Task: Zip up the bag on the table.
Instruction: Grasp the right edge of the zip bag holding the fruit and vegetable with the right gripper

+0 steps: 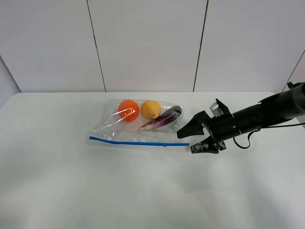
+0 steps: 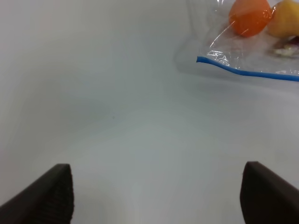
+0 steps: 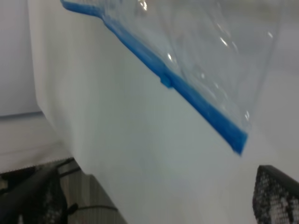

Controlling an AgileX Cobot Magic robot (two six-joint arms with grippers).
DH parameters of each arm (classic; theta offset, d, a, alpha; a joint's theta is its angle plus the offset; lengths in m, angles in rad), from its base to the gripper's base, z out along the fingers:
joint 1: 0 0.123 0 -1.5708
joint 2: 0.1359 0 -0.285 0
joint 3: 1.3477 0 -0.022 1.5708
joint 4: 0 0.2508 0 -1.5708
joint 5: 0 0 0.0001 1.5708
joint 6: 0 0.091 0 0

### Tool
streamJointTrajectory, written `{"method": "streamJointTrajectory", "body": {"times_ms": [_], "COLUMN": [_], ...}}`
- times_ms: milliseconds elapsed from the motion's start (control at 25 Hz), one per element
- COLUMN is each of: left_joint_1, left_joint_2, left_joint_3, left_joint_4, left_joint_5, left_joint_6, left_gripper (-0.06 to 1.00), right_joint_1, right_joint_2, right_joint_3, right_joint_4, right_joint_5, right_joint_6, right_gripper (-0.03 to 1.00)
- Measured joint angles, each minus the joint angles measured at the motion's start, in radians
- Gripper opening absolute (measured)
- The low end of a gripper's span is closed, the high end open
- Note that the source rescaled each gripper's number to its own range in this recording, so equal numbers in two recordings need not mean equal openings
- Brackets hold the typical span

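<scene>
The bag (image 1: pixel 125 130) lies flat on the desk (image 1: pixel 57 181), its fruit (image 1: pixel 128 110) bunched away from the blue zip strip (image 1: pixel 138 141), which leaves that edge free to pinch. The right fingers (image 1: pixel 190 129) stand spread apart just beside the strip's end, probably lined up to close on it; the left fingers (image 2: pixel 53 193), also wide open, are held high up, well away from the bag. The desk is matt white, with pale wall panels (image 1: pixel 143 43) beyond the bag.

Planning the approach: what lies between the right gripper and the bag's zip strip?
Only bare table, as the right wrist view shows: nothing sits between the open right gripper and the zip strip of the bag.
</scene>
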Motion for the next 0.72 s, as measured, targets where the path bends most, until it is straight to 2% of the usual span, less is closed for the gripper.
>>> {"method": "streamJointTrajectory", "body": {"times_ms": [240, 720], "left_joint_1": [0.0, 0.0], "left_joint_2": [0.0, 0.0], "left_joint_3": [0.0, 0.0], "left_joint_4": [0.0, 0.0], "left_joint_5": [0.0, 0.0], "left_joint_6": [0.0, 0.0], "left_gripper": [0.95, 0.95], "right_joint_1": [0.003, 0.008], "right_joint_2": [0.023, 0.086], "right_joint_3": [-0.053, -0.063], "right_joint_4": [0.027, 0.02], "right_joint_5": [-0.049, -0.036], "right_joint_6": [0.011, 0.002], "right_gripper": [1.0, 0.98]}}
